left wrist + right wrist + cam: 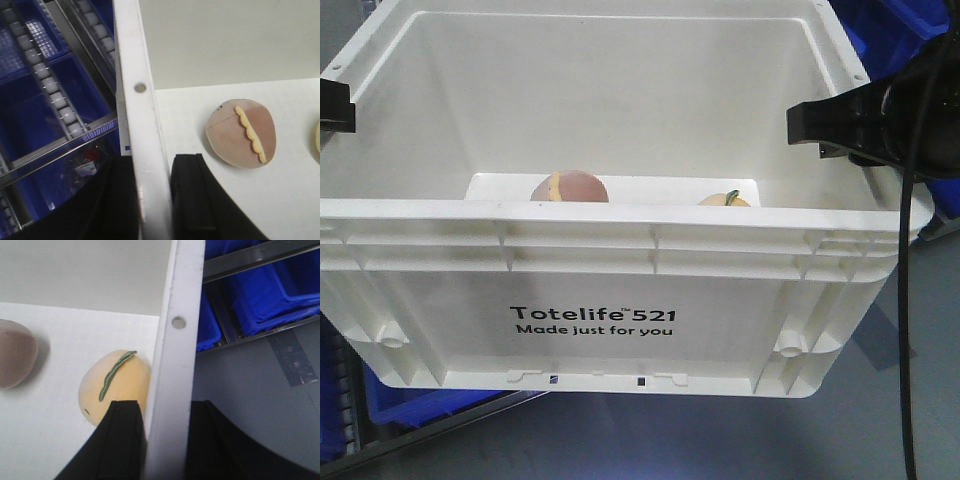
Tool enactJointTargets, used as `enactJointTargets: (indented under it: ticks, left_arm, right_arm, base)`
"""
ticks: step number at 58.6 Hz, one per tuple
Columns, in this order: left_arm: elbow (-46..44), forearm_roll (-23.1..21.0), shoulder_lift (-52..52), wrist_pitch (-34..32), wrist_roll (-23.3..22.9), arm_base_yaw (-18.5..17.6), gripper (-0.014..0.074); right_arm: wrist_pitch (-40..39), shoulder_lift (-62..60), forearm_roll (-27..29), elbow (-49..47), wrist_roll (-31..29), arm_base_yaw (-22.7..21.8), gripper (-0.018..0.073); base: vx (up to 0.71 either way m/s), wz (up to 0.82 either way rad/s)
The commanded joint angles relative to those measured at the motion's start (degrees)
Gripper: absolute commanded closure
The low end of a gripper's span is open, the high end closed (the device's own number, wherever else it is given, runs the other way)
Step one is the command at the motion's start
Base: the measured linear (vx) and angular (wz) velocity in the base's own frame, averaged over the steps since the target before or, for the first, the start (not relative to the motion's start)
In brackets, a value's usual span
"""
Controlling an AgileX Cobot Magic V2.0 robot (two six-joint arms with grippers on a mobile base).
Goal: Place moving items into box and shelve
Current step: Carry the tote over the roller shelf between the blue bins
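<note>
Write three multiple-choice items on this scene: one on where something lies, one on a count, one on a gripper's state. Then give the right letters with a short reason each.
1. Where does the pinkish-brown toy lie?
A. on the floor of the white crate
B. in a blue bin
C. on the roller rack

2. How many toys are in the crate?
A. one
B. two
C. four

3. How does the left gripper stand at the crate?
A. hanging open above it
B. holding a toy
C. closed on its side wall, one finger inside, one outside

Answers:
1 A, it rests on the white floor.
2 B, the pinkish-brown toy and the pale yellow toy are there.
3 C, the black fingers flank the wall.
</note>
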Motion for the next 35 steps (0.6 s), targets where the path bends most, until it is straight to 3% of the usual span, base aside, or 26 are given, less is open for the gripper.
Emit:
enactJointTargets:
  ticks: [1,35]
  left_arm:
    - [-2.49,1.45,-1.46,-7.6,0.63,-0.23,0.0558]
    - [-2.49,1.45,-1.46,-7.6,0.63,-0.23,0.0558]
  right_arm:
    - [-7.05,-2.05,-5.81,-2.32,-1.3,-0.16,0.0495]
    - [-7.05,-2.05,-5.81,-2.32,-1.3,-0.16,0.0495]
  base:
    - [0.01,0.49]
    - [0.02,0.43]
